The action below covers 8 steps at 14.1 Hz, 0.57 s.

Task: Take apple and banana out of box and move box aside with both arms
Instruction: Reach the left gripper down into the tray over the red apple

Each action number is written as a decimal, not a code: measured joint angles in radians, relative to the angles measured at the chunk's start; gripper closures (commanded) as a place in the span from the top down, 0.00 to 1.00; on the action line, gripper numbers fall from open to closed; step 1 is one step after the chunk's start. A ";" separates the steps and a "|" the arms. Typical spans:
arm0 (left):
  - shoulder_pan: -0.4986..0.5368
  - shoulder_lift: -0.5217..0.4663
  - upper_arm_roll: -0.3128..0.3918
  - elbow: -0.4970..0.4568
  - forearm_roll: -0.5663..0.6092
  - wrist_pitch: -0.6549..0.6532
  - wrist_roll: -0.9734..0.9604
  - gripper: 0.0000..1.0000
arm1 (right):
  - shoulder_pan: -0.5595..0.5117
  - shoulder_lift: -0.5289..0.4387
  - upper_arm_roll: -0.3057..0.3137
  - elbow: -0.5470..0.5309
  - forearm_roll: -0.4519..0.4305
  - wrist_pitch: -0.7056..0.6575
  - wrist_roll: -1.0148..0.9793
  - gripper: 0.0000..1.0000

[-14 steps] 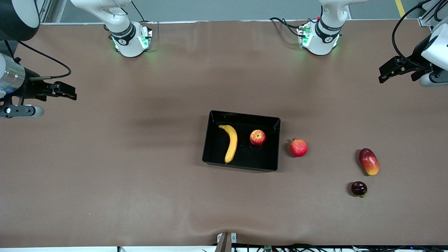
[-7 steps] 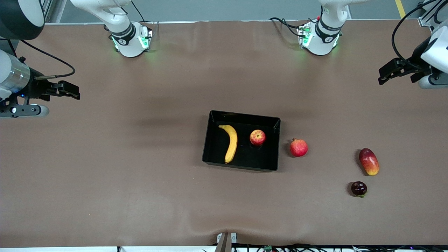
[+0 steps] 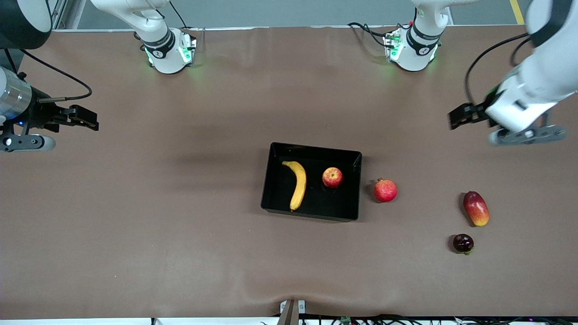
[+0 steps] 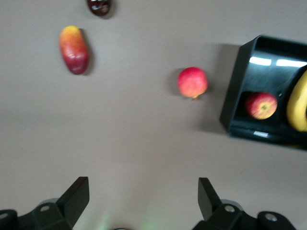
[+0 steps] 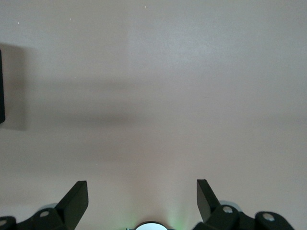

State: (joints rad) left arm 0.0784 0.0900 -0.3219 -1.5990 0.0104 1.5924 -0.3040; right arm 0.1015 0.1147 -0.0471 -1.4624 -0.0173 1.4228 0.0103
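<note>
Nothing picked yet: banana (image 3: pixel 296 184) and apple (image 3: pixel 332 177) lie side by side in the box (image 3: pixel 354 158) mid-worktop (image 3: pixel 180 225), left claw (image 3: pixel 460 116) and right claw (image 3: pixel 83 117) both released, empty, up over opposite worktop ends, well apart from it.

Glossy black plastic against a matt brown cloth-like cover.

The box (image 3: pixel 354 158) is smooth shiny black plastic, its walls catching bright highlights in the left wrist view. The table (image 3: pixel 180 225) wears a soft, matt brown covering with faint creases. The banana (image 3: pixel 298 183) has smooth, dull yellow skin; the apple (image 3: pixel 332 177) looks slightly waxy. The arms (image 3: pixel 533 90) are glossy white plastic shells with matt black bands.
</note>
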 measured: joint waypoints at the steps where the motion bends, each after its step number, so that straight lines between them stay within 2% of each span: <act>1: -0.018 0.027 -0.011 0.000 0.000 0.032 -0.037 1.00 | 0.000 0.000 0.000 0.000 0.000 0.000 0.000 1.00; 6: -0.141 0.198 -0.016 0.000 0.000 0.237 -0.177 1.00 | -0.012 0.000 -0.003 0.000 0.008 0.001 0.003 1.00; 8: -0.193 0.269 -0.016 0.000 0.008 0.318 -0.256 1.00 | -0.075 0.000 -0.006 0.001 0.057 0.001 0.003 1.00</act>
State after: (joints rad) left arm -0.1146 0.3588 -0.3383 -1.5985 0.0181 1.9109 -0.5602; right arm 0.0269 0.1148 -0.0532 -1.4617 0.0400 1.4235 0.0136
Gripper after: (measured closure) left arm 0.000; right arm 0.000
